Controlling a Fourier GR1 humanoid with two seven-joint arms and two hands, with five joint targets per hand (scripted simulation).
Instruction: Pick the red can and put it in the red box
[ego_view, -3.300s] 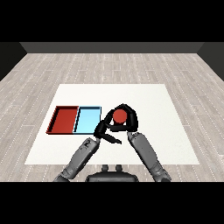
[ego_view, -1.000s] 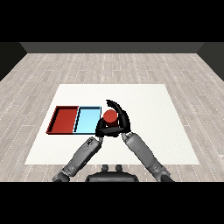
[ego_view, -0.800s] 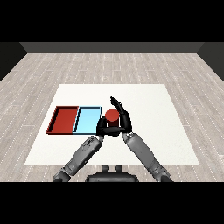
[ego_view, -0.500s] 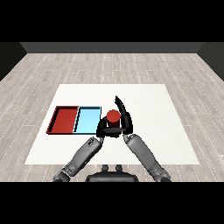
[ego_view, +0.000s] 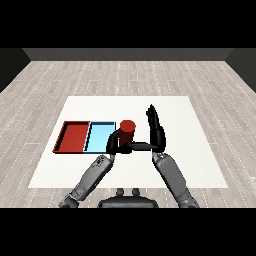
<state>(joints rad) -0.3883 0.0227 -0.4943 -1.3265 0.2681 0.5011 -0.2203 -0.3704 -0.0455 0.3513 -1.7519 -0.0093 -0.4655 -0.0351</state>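
- Head view: the red can (ego_view: 128, 131) is held upright near the middle of the frame, above the white table (ego_view: 200, 150), just to the right of the light blue tray (ego_view: 98, 138).
- The left hand (ego_view: 116, 142) comes up from the lower left on its grey forearm. Its black fingers are curled round the lower part of the can — it is grasping it.
- The right hand (ego_view: 156, 129) is to the right of the can. Its fingers are straight and point up toward the top of the frame — released, holding nothing. Its thumb reaches left toward the base of the can; I cannot tell if it touches.
- The right forearm runs from the lower right up to this hand.
- The red tray (ego_view: 73, 137) lies at the left, side by side with the light blue tray, touching it. The can is outside both trays.
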